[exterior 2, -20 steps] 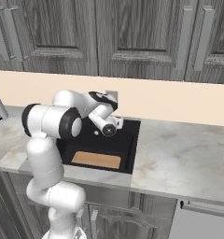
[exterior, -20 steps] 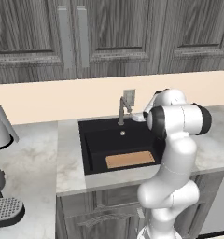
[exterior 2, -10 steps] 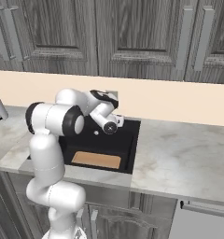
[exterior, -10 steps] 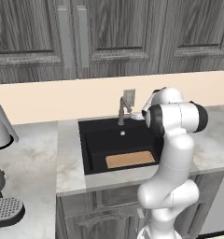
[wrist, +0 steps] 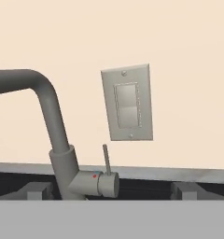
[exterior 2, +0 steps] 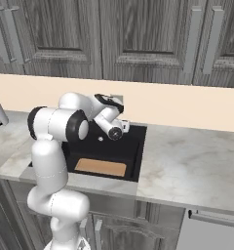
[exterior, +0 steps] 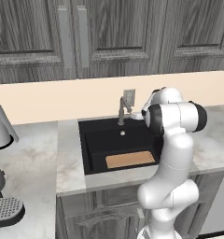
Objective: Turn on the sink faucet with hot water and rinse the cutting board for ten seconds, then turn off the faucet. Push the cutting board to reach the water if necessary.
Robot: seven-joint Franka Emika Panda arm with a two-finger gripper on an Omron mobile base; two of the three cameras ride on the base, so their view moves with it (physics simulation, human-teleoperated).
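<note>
Faucet rises behind black sink, set in marble counter.

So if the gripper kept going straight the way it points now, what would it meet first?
Most likely the faucet, around its lever handle between the open gripper fingers; depth is unclear, and the wall switch plate lies behind.

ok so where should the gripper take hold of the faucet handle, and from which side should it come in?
Grip the thin upright lever rising from the round valve cap on the side of the faucet. Probably come straight in toward the wall, as the open gripper already faces it, one finger on each side; the lever is slim and stands free in front of the wall.
</note>
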